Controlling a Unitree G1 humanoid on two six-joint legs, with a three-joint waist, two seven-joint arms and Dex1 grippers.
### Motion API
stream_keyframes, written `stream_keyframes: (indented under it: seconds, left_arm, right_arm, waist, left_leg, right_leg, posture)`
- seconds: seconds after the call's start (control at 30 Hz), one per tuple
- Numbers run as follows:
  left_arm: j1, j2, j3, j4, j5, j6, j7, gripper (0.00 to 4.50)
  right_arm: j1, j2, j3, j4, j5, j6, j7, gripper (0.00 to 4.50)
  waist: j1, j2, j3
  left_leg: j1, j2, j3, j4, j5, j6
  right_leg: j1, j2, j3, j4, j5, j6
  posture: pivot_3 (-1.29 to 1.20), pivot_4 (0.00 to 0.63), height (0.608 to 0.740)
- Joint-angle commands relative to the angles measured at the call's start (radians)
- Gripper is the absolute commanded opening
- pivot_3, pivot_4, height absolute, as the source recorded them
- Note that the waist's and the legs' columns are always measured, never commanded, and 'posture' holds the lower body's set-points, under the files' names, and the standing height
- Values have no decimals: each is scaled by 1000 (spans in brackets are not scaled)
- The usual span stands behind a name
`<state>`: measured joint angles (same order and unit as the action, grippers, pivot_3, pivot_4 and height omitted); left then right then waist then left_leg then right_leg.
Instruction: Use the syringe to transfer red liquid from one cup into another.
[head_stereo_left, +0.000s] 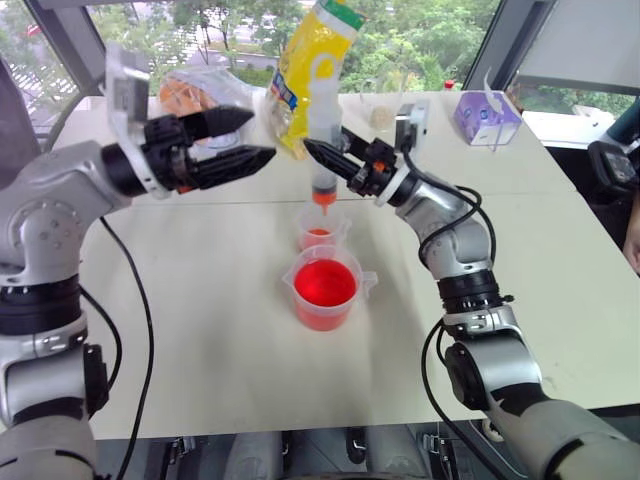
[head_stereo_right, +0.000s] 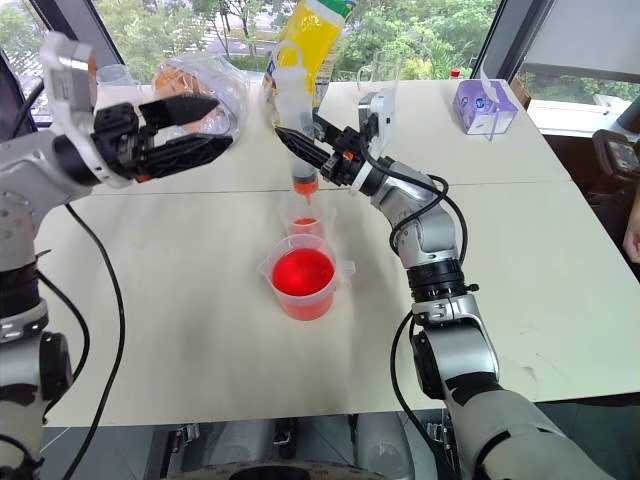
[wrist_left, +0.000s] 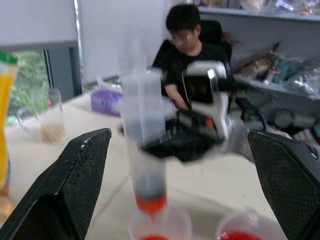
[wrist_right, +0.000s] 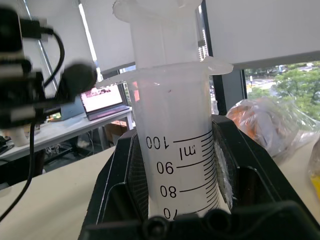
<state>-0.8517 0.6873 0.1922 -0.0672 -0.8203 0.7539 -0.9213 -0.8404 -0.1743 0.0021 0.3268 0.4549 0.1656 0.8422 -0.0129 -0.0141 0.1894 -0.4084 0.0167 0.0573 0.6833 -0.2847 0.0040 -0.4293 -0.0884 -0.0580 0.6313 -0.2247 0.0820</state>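
The syringe (head_stereo_left: 322, 150) stands upright, clear barrel and white plunger up, orange tip (head_stereo_left: 323, 197) down. My right gripper (head_stereo_left: 320, 157) is shut on its barrel; the right wrist view shows the marked barrel (wrist_right: 175, 150) clamped between the pads. The tip hangs just above the small narrow cup (head_stereo_left: 322, 232), which holds a little red liquid. In front of it stands the wider spouted beaker (head_stereo_left: 325, 285), with red liquid (head_stereo_left: 324, 281) in it. My left gripper (head_stereo_left: 260, 134) is open, level, just left of the syringe, with nothing in it. Its fingers (wrist_left: 75, 185) flank the syringe (wrist_left: 144, 135) from a distance.
Behind the syringe stands a yellow bag (head_stereo_left: 315, 60), with a clear bag of buns (head_stereo_left: 200, 90) to its left. A cup of beige grains (head_stereo_left: 383, 112) and a purple tissue box (head_stereo_left: 487, 115) stand at the back right. A person (wrist_left: 192, 45) sits beyond the table.
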Motion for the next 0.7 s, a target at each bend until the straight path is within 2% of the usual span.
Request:
stream_keyframes:
  seconds: [0.03,0.2,0.4,0.43,0.47,0.5,0.7]
  left_arm:
    - [-71,-38,-35,47,64,-75,9,4461]
    - [-178,-125,-85,178,145,-150,7,4461]
    - [-208,-175,-99,234,180,-174,-7,4461]
    - [-210,-179,-98,237,184,-174,-9,3946]
    - [-212,-184,-97,239,186,-174,-9,3694]
    - [-214,-187,-95,241,188,-173,-9,3257]
    - [-213,-200,-96,239,196,-168,-14,195]
  right_arm:
    - [-5,8,-10,-53,6,-13,2,1387]
    - [11,12,-2,-64,0,-12,0,1387]
    - [18,12,1,-72,-5,-13,-2,1387]
    - [18,13,1,-72,-6,-13,-1,1387]
    - [18,13,1,-73,-6,-13,-1,1387]
    - [18,12,1,-73,-6,-13,0,1387]
    - [9,13,2,-65,-9,-18,6,1387]
  waist:
    - [-1,0,0]
    - [-1,0,0]
    - [-4,0,0]
    - [-4,0,0]
    - [-3,0,0]
    - [-3,0,0]
    - [-2,0,0]
  left_leg:
    - [0,0,0,0,0,0]
    - [0,-1,0,0,1,-1]
    - [0,0,0,0,1,-1]
    - [0,0,0,0,1,-1]
    - [0,0,0,0,1,-1]
    - [0,0,0,0,0,-1]
    - [0,0,0,0,0,-1]
  right_leg:
    - [0,0,0,0,0,0]
    - [0,1,0,0,0,0]
    - [-1,1,0,1,0,0]
    - [-1,1,0,1,0,0]
    - [-1,1,0,1,0,0]
    - [-1,1,0,1,0,0]
    - [-1,1,0,1,0,0]
  posture:
    - [0,150,740]
    - [0,150,740]
    - [0,150,740]
    - [0,150,740]
    - [0,150,740]
    - [0,150,740]
    - [0,150,740]
